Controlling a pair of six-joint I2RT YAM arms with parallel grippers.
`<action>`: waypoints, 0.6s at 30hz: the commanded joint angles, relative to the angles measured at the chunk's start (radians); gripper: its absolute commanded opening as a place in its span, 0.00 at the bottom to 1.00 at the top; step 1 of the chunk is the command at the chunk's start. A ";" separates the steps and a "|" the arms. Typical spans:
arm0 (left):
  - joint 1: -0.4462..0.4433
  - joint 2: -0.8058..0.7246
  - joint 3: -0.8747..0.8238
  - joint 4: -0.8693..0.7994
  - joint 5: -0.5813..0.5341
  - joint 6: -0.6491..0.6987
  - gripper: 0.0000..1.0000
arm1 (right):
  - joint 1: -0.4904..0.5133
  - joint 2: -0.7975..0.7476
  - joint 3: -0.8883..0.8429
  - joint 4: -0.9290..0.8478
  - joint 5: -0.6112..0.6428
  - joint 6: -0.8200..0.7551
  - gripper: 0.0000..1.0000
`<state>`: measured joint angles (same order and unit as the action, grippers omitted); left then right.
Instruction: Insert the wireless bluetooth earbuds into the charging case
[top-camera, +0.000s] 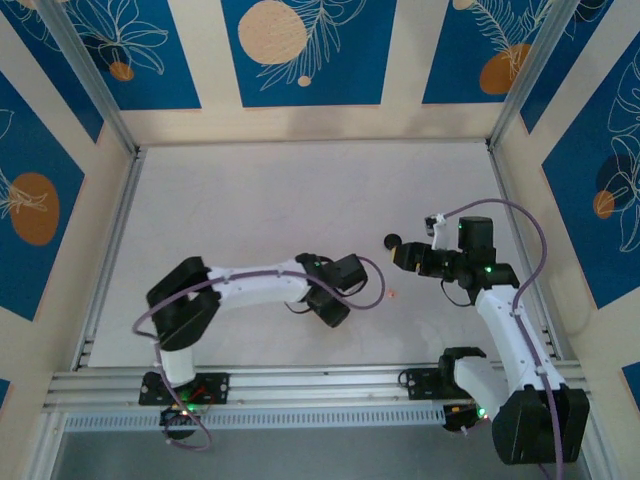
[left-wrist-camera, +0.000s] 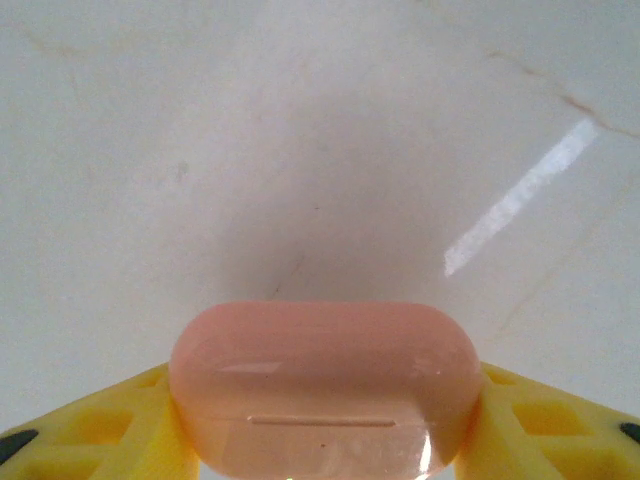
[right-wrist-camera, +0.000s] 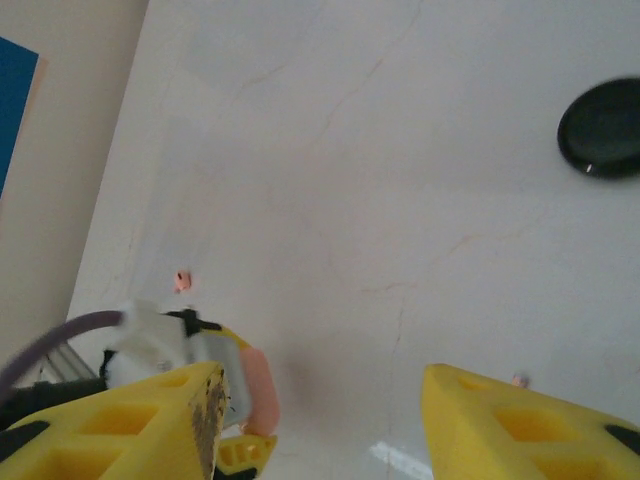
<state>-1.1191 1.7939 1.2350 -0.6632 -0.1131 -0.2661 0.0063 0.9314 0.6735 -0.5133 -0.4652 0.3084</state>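
Pink case (left-wrist-camera: 320, 360): 1, gripped by left hand (left-wrist-camera: 320, 440) | black piece (right-wrist-camera: 600, 128): 1

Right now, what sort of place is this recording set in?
Probably a purpose-built robot test cell: a pale table, aluminium frame posts at its corners, and blue printed wall panels around it.

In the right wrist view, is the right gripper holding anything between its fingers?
No, the right gripper has its yellow fingers standing apart with bare table between them.
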 joint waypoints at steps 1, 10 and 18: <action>0.013 -0.106 -0.124 0.234 0.004 0.180 0.50 | -0.003 0.036 0.020 -0.067 -0.109 0.011 0.55; 0.061 -0.366 -0.567 0.828 0.141 0.443 0.49 | 0.077 0.104 -0.012 -0.032 -0.226 0.036 0.51; 0.062 -0.430 -0.721 1.065 0.179 0.545 0.49 | 0.284 0.138 -0.049 0.035 -0.173 0.071 0.49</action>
<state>-1.0622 1.3834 0.5251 0.2481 0.0242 0.2142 0.2367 1.0637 0.6357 -0.5014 -0.6376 0.3531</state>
